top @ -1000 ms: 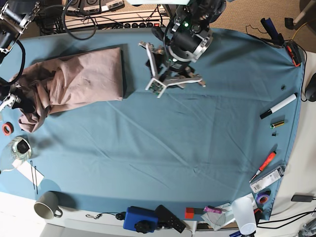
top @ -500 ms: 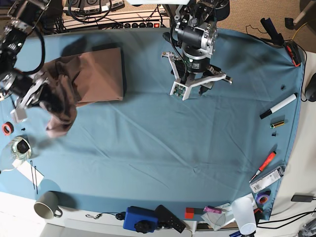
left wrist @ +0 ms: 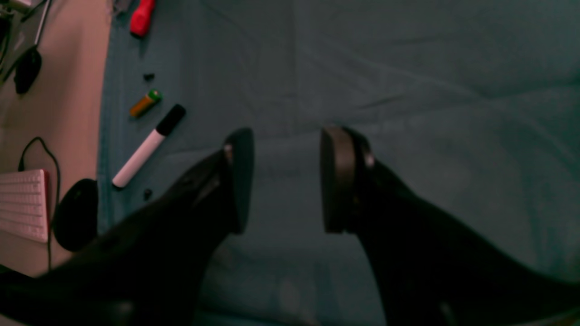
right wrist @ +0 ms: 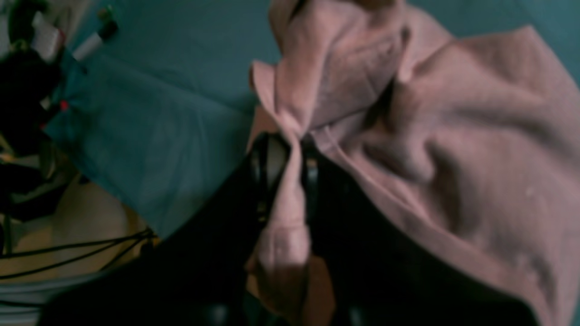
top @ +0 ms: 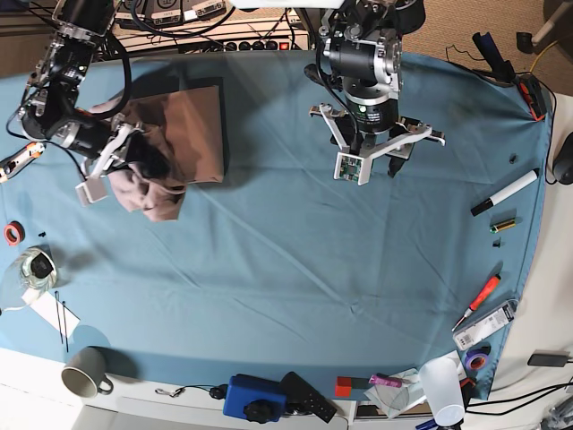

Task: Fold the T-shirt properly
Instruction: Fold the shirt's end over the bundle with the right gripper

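The T-shirt [top: 175,143] lay bunched at about ten o'clock on the blue-teal table cloth [top: 295,269]. Its right part rested flat while its left end was lifted into a loose heap. The right gripper [right wrist: 285,156] had its jaws clamped on a pinched fold of pink fabric, probably a hem or sleeve edge, though the wrist view was too blurred to say which. Holding that edge off the cloth looked meant to carry it over the flat part and make a fold.

The left gripper [left wrist: 283,181] hung over bare cloth near one o'clock, jaws apart and holding nothing, well clear of the shirt, likely waiting so it did not snag the fabric. A marker [left wrist: 147,147] and a battery [left wrist: 145,103] lay beyond it towards three o'clock.
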You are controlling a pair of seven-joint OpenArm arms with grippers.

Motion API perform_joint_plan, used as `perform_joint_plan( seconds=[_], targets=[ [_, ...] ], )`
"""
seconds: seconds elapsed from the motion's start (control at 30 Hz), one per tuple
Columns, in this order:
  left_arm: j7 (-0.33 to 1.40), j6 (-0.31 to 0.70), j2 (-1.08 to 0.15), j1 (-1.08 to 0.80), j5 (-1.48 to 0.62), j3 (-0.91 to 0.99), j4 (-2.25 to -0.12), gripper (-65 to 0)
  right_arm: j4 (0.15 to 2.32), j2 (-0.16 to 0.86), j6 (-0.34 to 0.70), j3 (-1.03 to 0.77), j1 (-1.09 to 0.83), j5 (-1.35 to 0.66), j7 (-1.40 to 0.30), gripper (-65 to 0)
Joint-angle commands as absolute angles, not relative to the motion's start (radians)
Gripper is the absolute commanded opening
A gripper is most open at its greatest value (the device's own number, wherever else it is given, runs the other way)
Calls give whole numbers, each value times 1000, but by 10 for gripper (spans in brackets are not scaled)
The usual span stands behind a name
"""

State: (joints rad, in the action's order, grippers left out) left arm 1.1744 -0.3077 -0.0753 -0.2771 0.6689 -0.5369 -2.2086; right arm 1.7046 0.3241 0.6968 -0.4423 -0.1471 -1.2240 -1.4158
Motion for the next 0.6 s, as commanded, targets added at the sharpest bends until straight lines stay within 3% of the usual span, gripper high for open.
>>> perform_joint_plan(
  seconds=[0.0,0.23,0.33,0.57],
  targets=[
    [1154,-318,-70,-282,688,-540,-2241,-401,1722,341,698,-429,-135,-1255,-1396,-650],
    [1126,-319,-70,-324,675,-540,-2344,-401,1722,341,698,-310,-135,-1159,-1396,-650],
    [1110,-318,-70,-339,634,-540,-2356,-401,1722,342,698,-288,-135,-1156,-1396,-518],
    [1099,-318,-69,-372,625,-540,-2356,-401,1788,355,698,-307,-123,-1453,-1396,-493]
  ],
)
